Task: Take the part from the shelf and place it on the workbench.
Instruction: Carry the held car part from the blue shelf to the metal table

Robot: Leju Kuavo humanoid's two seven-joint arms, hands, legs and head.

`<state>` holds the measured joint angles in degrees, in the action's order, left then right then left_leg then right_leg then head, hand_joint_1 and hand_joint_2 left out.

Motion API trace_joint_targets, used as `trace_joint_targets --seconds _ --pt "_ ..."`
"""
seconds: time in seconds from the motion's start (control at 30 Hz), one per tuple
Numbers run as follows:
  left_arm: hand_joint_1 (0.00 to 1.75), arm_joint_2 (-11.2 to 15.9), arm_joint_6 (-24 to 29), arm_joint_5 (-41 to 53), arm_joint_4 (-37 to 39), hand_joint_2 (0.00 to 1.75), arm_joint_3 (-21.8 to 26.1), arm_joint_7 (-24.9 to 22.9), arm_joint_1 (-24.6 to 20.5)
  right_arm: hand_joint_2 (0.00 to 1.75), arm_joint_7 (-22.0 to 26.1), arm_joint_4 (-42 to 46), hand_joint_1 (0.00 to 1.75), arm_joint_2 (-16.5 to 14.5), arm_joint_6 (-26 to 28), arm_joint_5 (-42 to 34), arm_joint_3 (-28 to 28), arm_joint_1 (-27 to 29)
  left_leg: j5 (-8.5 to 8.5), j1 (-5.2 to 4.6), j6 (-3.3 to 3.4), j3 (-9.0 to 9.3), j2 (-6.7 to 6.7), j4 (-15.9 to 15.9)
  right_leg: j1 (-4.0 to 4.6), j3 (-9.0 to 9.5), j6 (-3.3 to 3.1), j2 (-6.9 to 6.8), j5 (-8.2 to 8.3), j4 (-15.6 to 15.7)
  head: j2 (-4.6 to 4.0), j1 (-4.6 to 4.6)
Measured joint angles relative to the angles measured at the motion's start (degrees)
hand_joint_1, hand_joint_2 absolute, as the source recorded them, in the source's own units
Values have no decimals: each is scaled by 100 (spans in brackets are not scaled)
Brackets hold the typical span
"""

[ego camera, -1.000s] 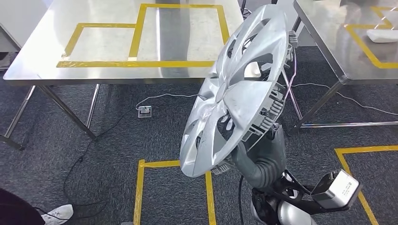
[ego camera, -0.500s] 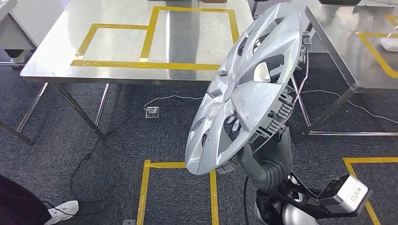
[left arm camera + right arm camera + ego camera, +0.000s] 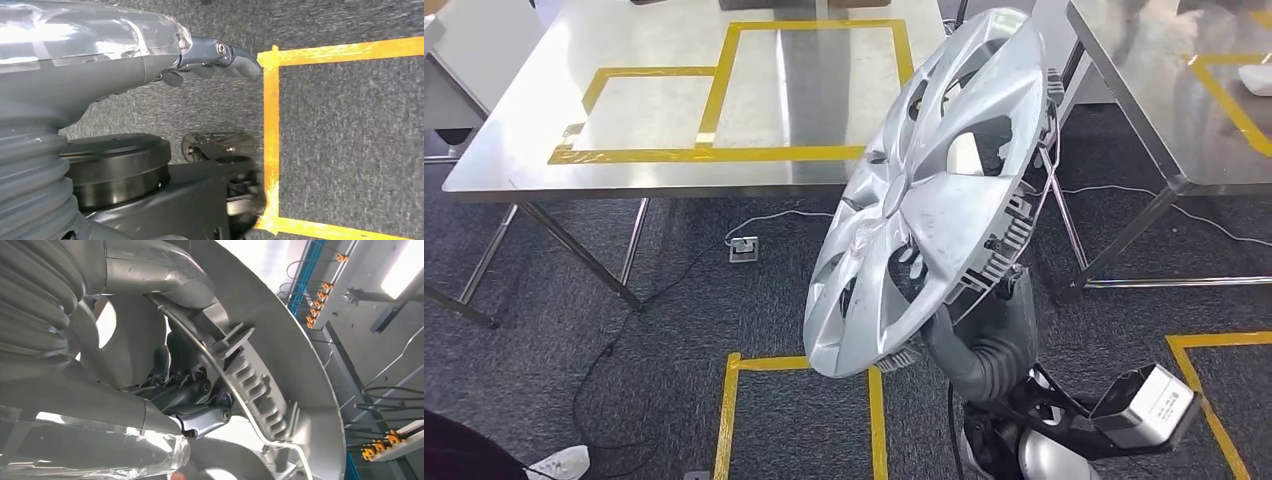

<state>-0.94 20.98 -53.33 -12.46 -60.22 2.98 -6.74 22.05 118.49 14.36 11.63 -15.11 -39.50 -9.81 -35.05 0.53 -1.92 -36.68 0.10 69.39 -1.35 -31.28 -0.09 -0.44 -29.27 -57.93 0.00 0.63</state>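
**Hubcap held up, short of the workbench**

I see the silver hubcap [image 3: 934, 195] tilted on edge above the carpet, my right hand [image 3: 192, 390] clamped on its rim. The steel workbench [image 3: 514, 150] stands beyond it. My left hand [image 3: 220, 57] hangs empty, fingers loosely extended.

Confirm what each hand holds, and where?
Right hand grips the hubcap by its lower rim, fingers on the clip side. Left hand holds nothing.
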Motion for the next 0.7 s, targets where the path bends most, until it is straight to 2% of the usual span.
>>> trace_joint_targets --seconds 0.03,0.07,0.1,0.13,0.17,0.2,0.23,0.27,0.33,0.4,0.43,0.47,0.53,0.57,0.6,0.63,0.67,0.7 --pt "0 0 0 0 0 175 0 -2 5 175 0 2 175 -2 0 0 0 0 -89 0 -6 -230 -2 314 6 27 -12 -3 -32 0 0 -35" --pt "0 0 0 0 0 175 0 -4 12 175 0 2 175 -2 0 -1 0 5 -86 0 -4 -403 -3 488 10 66 -16 -2 -71 -1 0 -63" --pt "0 1 0 0 0 175 0 -5 17 175 0 2 175 -2 1 -2 0 9 32 0 1 -479 -4 463 12 121 -11 0 -116 -1 0 -85" --pt "0 1 0 0 0 175 0 -7 19 175 0 2 175 -3 1 -3 0 12 255 1 11 -457 -1 244 11 191 1 2 -169 -1 0 -101" --pt "0 2 0 0 0 175 0 -8 20 175 0 3 175 -4 2 -3 1 14 542 1 25 -373 9 -103 8 271 21 3 -230 0 0 -116" --pt "0 2 -1 0 1 175 0 -9 21 175 0 3 175 -5 2 -2 1 12 734 -8 40 -296 26 -395 9 348 48 3 -290 -1 0 -134" --pt "0 2 -1 1 1 175 0 -9 21 175 0 2 175 -6 1 -1 1 9 825 -20 69 -226 52 -633 14 399 83 4 -346 -4 0 -161" --pt "0 2 -2 1 1 175 0 -12 23 175 0 1 175 -7 1 -1 1 8 856 -34 110 -187 73 -746 19 439 122 4 -402 -4 0 -168" --pt "0 2 -4 2 1 175 0 -19 26 175 3 2 175 -5 2 -3 0 7 769 -52 203 -132 84 -769 25 510 194 -6 -499 18 0 -158" --pt "0 3 -4 5 2 175 0 -23 15 175 5 8 175 -5 2 -5 1 4 734 -41 273 -68 62 -765 21 546 243 -17 -614 -61 0 -110" --pt "0 2 -4 9 2 175 0 -23 5 175 8 10 175 -6 1 -6 2 0 706 -34 303 -31 55 -774 23 457 261 -17 -708 -258 0 -86" --pt "0 1 -4 10 2 175 0 -23 0 175 11 10 175 -7 1 -6 2 -3 672 -35 331 4 52 -779 27 278 278 -13 -831 -580 0 -48" --pt "0 -4 -4 11 2 175 0 -24 2 175 17 6 175 -6 1 -13 2 -2 594 -58 374 74 48 -780 39 -246 287 -11 -1052 -1372 0 19" --pt "0 -5 -4 11 2 175 0 -25 5 175 17 2 175 -5 1 -23 2 4 552 -77 387 120 39 -781 50 -473 268 -9 -1033 -1625 0 51" --pt "0 -5 -4 11 2 175 0 -25 7 175 17 -3 175 -5 -1 -34 1 10 507 -98 396 177 26 -782 68 -611 233 -6 -897 -1685 0 78" --pt "0 -5 -3 11 2 175 0 -25 8 175 20 -7 175 -4 -2 -50 1 15 462 -121 403 244 11 -786 100 -652 176 0 -638 -1528 0 103" --pt "0 -7 -3 11 2 175 0 -24 7 175 26 -10 175 -4 -4 -70 2 18 419 -142 406 314 -4 -793 147 -619 99 9 -316 -1208 0 127" --pt "0 -21 -4 11 1 175 1 -23 9 175 37 -13 175 -4 -8 -91 4 18 386 -146 408 361 -11 -810 194 -558 -7 18 -70 -897 0 123"
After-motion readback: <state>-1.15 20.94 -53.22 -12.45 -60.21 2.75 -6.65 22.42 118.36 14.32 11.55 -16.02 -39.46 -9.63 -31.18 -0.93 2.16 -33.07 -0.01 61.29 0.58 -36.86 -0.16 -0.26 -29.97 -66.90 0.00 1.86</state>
